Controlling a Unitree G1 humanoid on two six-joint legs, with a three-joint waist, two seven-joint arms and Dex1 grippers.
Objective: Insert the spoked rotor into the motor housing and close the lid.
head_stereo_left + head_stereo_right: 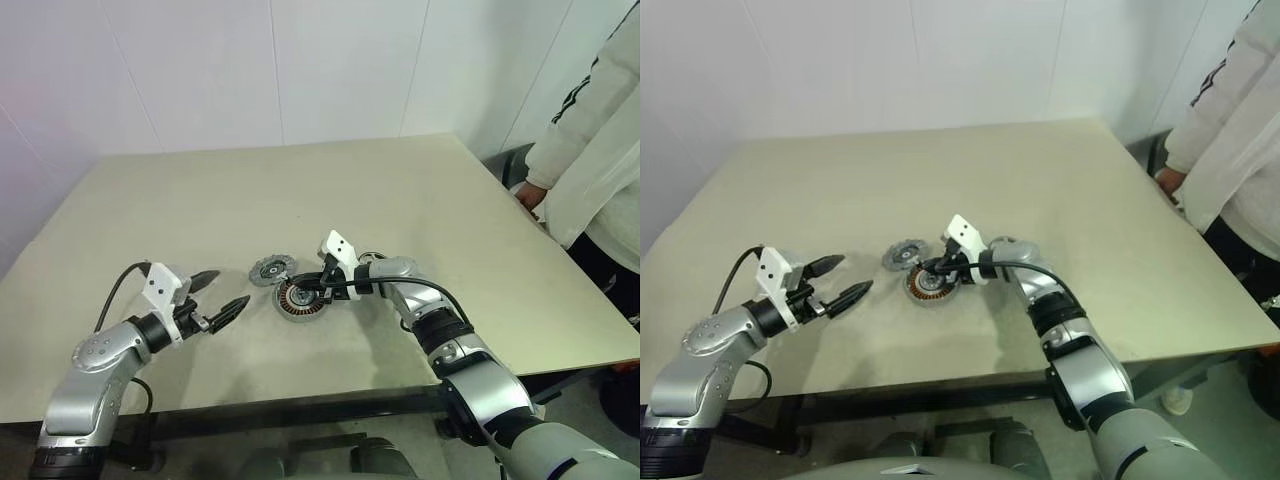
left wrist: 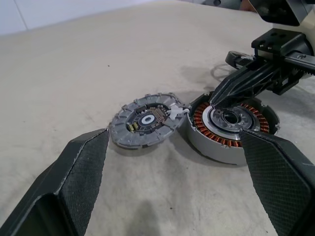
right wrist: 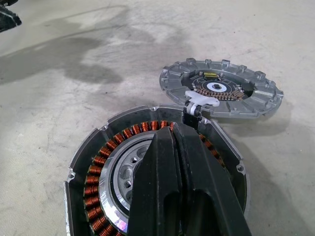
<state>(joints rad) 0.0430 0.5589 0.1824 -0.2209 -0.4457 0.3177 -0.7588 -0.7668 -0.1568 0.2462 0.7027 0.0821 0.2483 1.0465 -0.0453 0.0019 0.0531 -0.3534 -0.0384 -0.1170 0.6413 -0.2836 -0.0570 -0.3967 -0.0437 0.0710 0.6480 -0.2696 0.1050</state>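
Awaiting closure: motor housing (image 2: 231, 129) holds silver hub; lid (image 2: 146, 120) lies open beside it; right gripper (image 1: 325, 283) clenched empty, left gripper (image 1: 215, 297) released.

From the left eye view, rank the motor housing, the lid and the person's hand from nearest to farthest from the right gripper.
1. motor housing: directly under the shut tips of the right gripper, which reach past its centre towards the lid's hinge.
2. lid: lying open on the table just beyond the housing, on the robot's left side.
3. person's hand: far off at the table's right edge.
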